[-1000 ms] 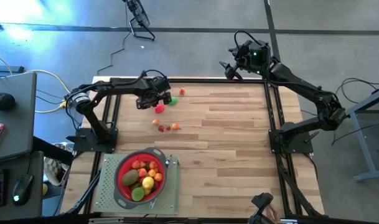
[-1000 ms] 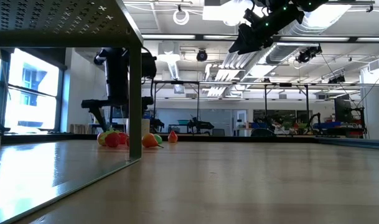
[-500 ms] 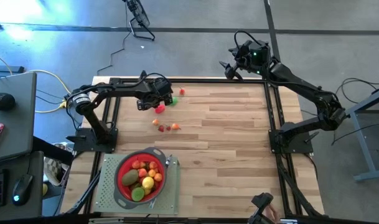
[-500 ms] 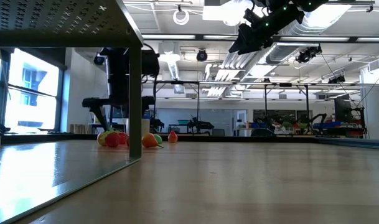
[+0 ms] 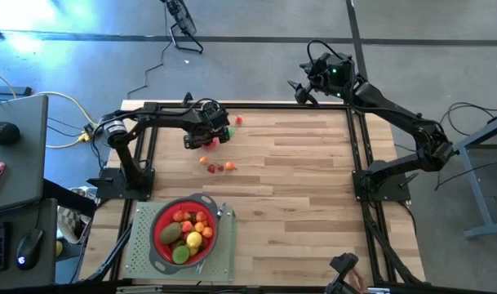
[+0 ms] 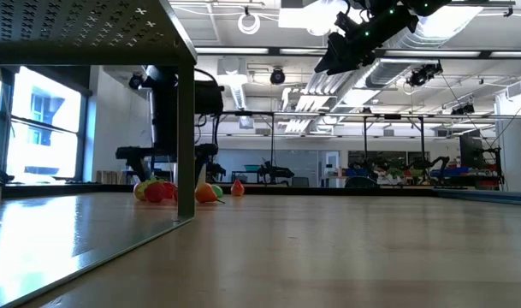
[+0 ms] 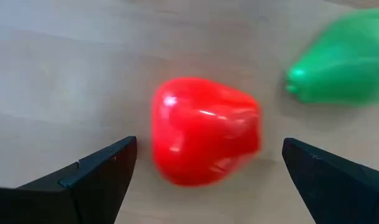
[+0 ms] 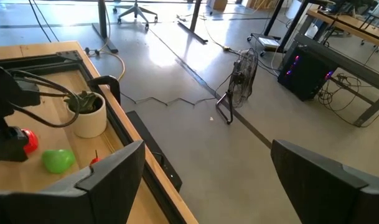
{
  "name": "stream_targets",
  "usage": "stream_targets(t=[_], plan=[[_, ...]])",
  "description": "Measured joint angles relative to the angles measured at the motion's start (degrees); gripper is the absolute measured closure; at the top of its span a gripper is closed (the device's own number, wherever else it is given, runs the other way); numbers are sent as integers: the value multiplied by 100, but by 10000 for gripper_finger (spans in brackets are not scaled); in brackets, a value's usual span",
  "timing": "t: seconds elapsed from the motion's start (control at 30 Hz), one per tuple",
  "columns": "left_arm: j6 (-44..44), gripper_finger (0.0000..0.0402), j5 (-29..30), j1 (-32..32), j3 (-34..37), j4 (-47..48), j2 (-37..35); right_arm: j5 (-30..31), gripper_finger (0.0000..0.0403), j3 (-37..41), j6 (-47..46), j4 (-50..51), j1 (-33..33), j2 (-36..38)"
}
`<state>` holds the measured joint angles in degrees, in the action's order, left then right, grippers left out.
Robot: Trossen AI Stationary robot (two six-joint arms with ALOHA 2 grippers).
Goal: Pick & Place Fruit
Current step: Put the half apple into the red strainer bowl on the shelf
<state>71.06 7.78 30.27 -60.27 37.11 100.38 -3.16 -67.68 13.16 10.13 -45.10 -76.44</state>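
Light butcher-block wooden table (image 5: 297, 188), planks running left to right, framed by black rails. Directly on it: a grey perforated metal stand at the near left corner, bearing a red bowl-shaped strainer with a grey rim (image 5: 157, 247); small loose toy fruits, namely a red piece (image 7: 205, 129) beside a green one (image 7: 345, 62), another red piece (image 5: 238, 120) at the far edge, and a cluster of orange and red pieces (image 5: 218, 167) nearer the middle.

Green fruit (image 7: 345, 62) crowds red fruit (image 7: 205, 130) on one side.
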Motion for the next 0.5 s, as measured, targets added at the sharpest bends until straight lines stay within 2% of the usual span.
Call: stream_targets(t=[0.5], plan=[[-27, 11, 635, 8, -4, -90, 15, 0, 62, 0, 1, -2, 0, 0]])
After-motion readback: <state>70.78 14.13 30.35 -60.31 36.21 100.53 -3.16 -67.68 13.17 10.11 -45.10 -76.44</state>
